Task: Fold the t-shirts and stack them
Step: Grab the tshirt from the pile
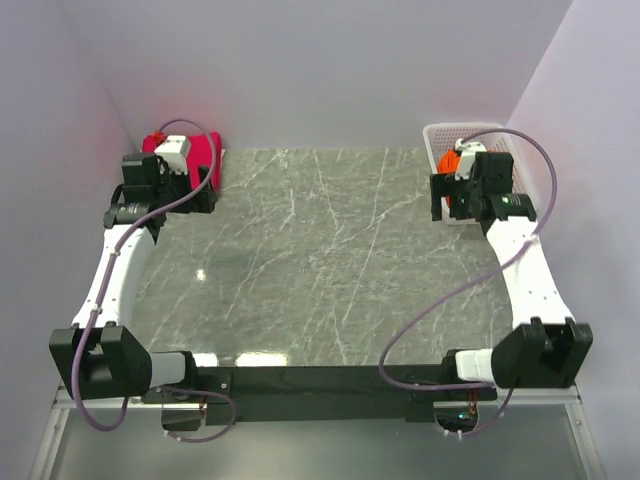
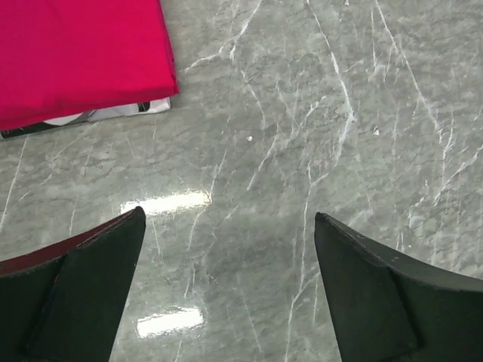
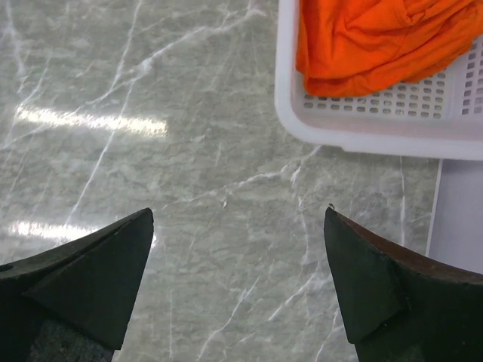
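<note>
Hovering wide and empty: left end effector [image 2: 226, 290] beside flat crimson-pink t-shirt [image 2: 75, 53] at far-left corner of table [image 1: 320, 260]; right end effector [image 3: 238, 283] near basket [image 3: 355, 128] holding crumpled orange t-shirt [image 3: 377, 45]. Judged light, limp; pinch a raised fold

text: none legible | labels: none | brands: none | numbers: none

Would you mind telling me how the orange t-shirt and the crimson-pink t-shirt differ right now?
The orange t-shirt is crumpled and wrinkled; the crimson-pink t-shirt lies flat and smooth. The orange t-shirt sits in the white basket, the crimson-pink t-shirt on the table. Both are plain cloth, and neither is held.
</note>
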